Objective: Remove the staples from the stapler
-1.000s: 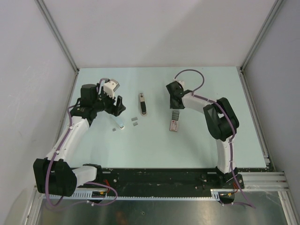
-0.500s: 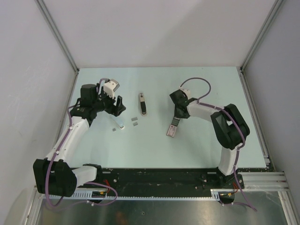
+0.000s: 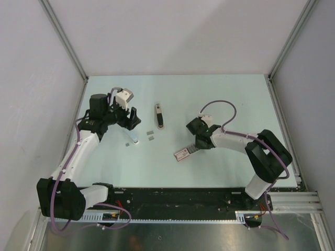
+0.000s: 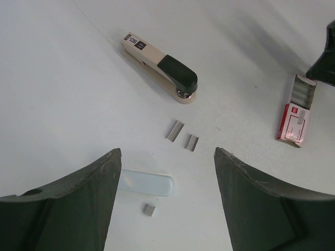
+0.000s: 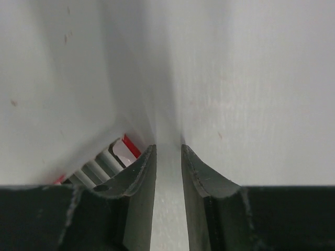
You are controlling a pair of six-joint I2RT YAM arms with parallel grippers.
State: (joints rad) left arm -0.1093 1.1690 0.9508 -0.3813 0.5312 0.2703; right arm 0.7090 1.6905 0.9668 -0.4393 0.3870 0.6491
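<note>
The beige-and-black stapler (image 3: 159,115) (image 4: 159,66) lies closed on the table. Two short grey strips of staples (image 4: 175,130) (image 4: 192,142) (image 3: 150,134) lie just near of it, and a smaller bit (image 4: 149,209) rests by a pale tube (image 4: 144,182). My left gripper (image 3: 133,119) (image 4: 167,154) hovers open above the tube and the bit, holding nothing. My right gripper (image 3: 194,144) (image 5: 168,147) is low on the table, its jaws a narrow gap apart with only bare table between them. A red-and-white staple box (image 3: 183,152) (image 5: 112,159) lies against its left finger's outer side.
The staple box (image 4: 296,116) lies open-ended, rows of staples showing inside. Metal frame rails border the table at left and right (image 3: 282,123). Both arm bases sit on the black rail at the near edge (image 3: 172,196).
My right arm swung toward the near edge, and the staple box slid and turned along with it. Its jaws have narrowed. The left arm has not moved.
</note>
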